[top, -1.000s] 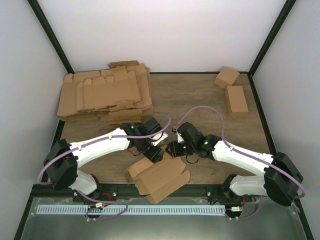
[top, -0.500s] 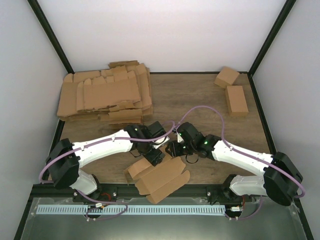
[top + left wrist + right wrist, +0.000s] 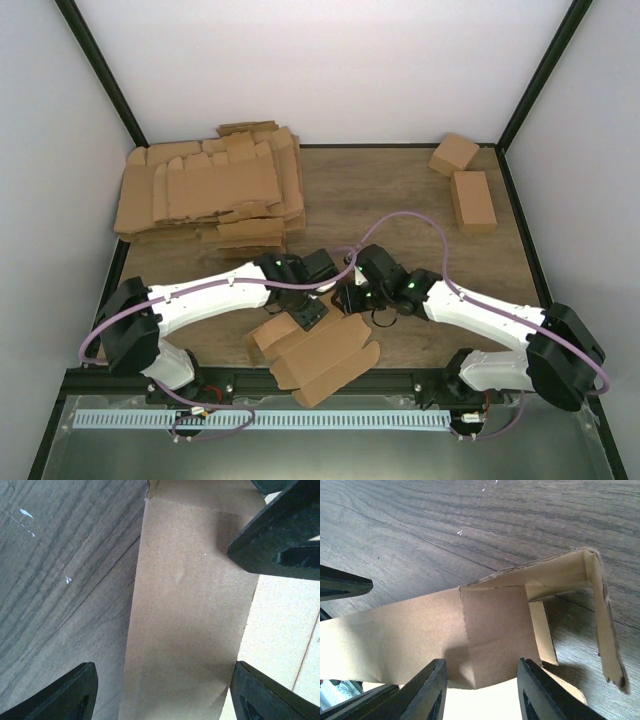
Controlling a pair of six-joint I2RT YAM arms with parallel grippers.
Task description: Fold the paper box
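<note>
A big heap of flat cardboard blanks point(image 3: 212, 188) lies well beyond the grippers to their left; two small closed boxes point(image 3: 465, 180) sit far off rightward on the wooden table point(image 3: 380, 190).

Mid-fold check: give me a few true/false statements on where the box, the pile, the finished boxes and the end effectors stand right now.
1. The paper box lies at the table's near edge. True.
2. The pile of blanks sits far right. False: far left.
3. Two folded boxes sit far right. True.
4. The left end effector is shut on a flap. False: its fingers stand apart, straddling a cardboard strip.
5. The right end effector is at the box. True.
</note>
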